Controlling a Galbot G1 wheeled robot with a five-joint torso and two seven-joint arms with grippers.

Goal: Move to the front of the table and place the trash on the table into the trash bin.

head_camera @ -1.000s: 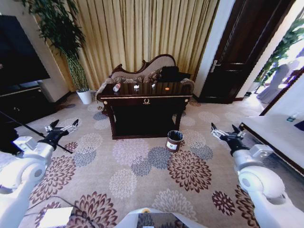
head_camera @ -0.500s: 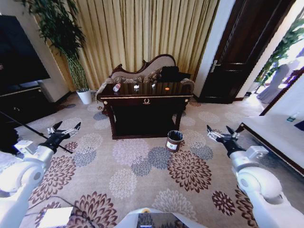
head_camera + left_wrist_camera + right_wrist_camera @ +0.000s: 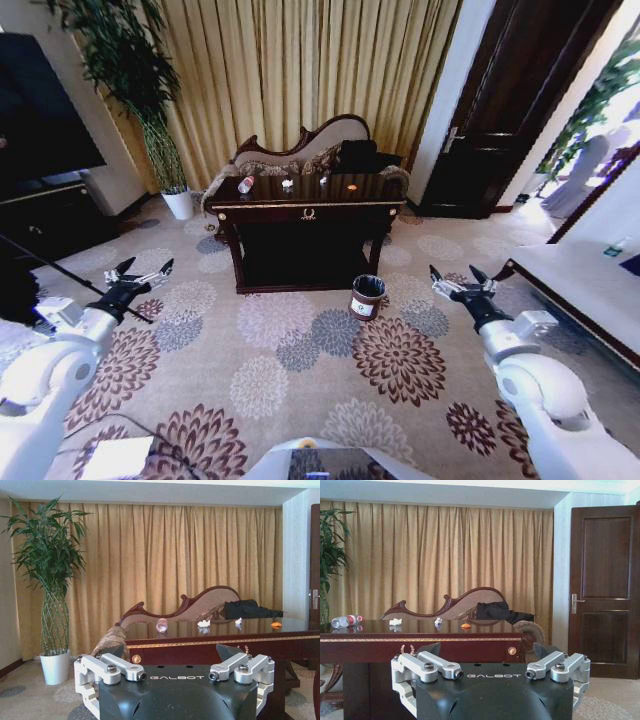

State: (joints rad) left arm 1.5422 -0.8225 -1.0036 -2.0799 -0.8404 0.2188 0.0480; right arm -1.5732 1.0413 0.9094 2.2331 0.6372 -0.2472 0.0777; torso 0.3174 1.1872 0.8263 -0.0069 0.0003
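Observation:
The dark glossy table (image 3: pixel 308 207) with gold trim stands ahead, in front of the curtain. On its top lie the trash: a clear bottle (image 3: pixel 246 183) with a red cap on its side at the left, and small white paper scraps (image 3: pixel 287 183) near the middle. The bottle (image 3: pixel 345 621) and scraps (image 3: pixel 395 622) also show in the right wrist view, and the bottle (image 3: pixel 161 625) end-on in the left wrist view. The trash bin (image 3: pixel 367 296) sits on the carpet by the table's right front leg. My left gripper (image 3: pixel 140 274) and right gripper (image 3: pixel 457 283) hang open and empty, well short of the table.
A small orange item (image 3: pixel 351 186) lies on the tabletop's right part. Behind the table is a chaise sofa (image 3: pixel 320 145) with dark cloth on it. A potted plant (image 3: pixel 165 150) stands at the left, a dark door (image 3: pixel 500 120) at the right, and a low platform (image 3: pixel 585 285) at the right edge.
My right gripper has drifted a little to the left and my left gripper a little to the right, both staying open. The table, trash and bin sit where they were.

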